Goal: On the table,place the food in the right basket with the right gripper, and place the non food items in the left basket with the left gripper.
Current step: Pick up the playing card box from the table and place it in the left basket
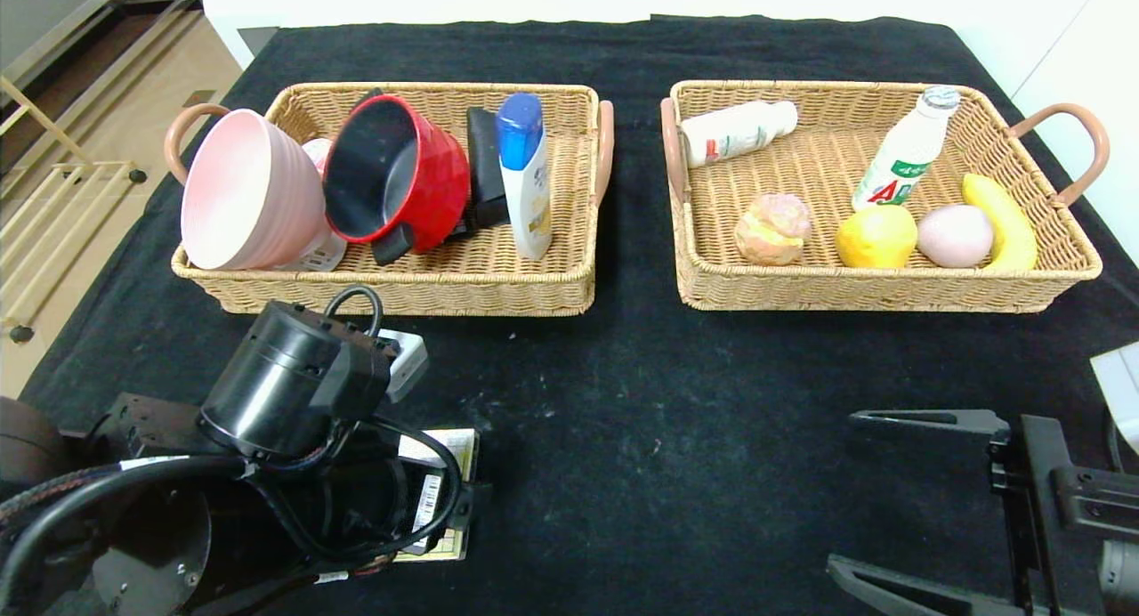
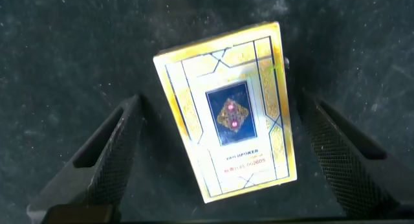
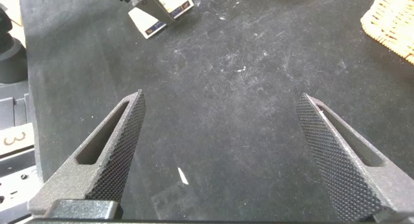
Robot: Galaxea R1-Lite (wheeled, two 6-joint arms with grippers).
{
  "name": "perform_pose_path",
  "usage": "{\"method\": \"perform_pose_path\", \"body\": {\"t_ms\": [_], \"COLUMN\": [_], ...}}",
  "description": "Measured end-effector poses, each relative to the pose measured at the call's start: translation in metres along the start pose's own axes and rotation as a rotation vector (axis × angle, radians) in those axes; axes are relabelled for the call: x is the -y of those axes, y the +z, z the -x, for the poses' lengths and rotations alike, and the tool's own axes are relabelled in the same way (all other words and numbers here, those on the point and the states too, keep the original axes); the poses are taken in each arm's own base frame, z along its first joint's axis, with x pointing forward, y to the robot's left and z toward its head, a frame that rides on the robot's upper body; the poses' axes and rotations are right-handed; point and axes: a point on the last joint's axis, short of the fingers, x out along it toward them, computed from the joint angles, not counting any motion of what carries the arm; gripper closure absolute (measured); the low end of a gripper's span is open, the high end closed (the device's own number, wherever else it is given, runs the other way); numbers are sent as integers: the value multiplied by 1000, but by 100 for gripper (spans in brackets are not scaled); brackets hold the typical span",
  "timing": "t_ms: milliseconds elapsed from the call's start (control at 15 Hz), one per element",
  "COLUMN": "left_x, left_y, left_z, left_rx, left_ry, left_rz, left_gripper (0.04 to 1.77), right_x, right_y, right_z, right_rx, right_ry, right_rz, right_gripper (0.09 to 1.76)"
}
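Note:
A yellow-and-white playing-card box (image 2: 226, 114) lies flat on the black cloth between the fingers of my left gripper (image 2: 221, 102), which is open; neither finger touches it. From the head view only the box's edge (image 1: 454, 445) shows under the left arm. A small white boxy part is mounted at the wrist of that arm. My right gripper (image 1: 844, 489) hovers open over bare cloth at the front right, nothing between its fingers (image 3: 123, 146). The left basket (image 1: 498, 287) holds a pink bowl (image 1: 245, 193), a red cup (image 1: 396, 175) and a blue-capped bottle (image 1: 525, 175).
The right basket (image 1: 872, 291) holds two white bottles (image 1: 903, 153), a bun (image 1: 772, 229), a lemon (image 1: 876, 235), a pink round fruit (image 1: 954, 235) and a banana (image 1: 1005, 220). Black cloth (image 1: 641, 393) stretches between the baskets and my arms. A corner of the right basket (image 3: 394, 23) shows in the right wrist view.

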Motion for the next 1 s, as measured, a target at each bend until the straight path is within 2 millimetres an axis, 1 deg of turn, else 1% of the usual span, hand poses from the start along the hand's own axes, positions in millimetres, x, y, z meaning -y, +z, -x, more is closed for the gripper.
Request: {"method": "perform_pose_path", "body": {"t_ms": [67,133,267,333,400,600,1000], "left_x": [0,0,0,1,1,1,1], "left_y": [0,0,0,-1,-1,-1,0], "left_z": [0,-1,-2,-2,-2,-2,-2], "left_rx": [-2,-2,-3,-5,-6,-8,-7], "left_ry": [-1,-1,0,-1,-1,-1,-2], "left_rz": [-1,-1,-1,-2,-2,-4,-3], "left_gripper": [9,17,51,63,71,76,77], "right_x": [0,0,0,0,0,0,0], "right_y": [0,0,0,0,0,0,0], "right_z": [0,0,0,0,0,0,0], "right_rx": [0,0,0,0,0,-2,-2], "right_ry": [0,0,0,0,0,1,2], "right_rz": [1,0,2,2,1,1,0], "right_gripper": [14,14,14,14,14,14,14]}}
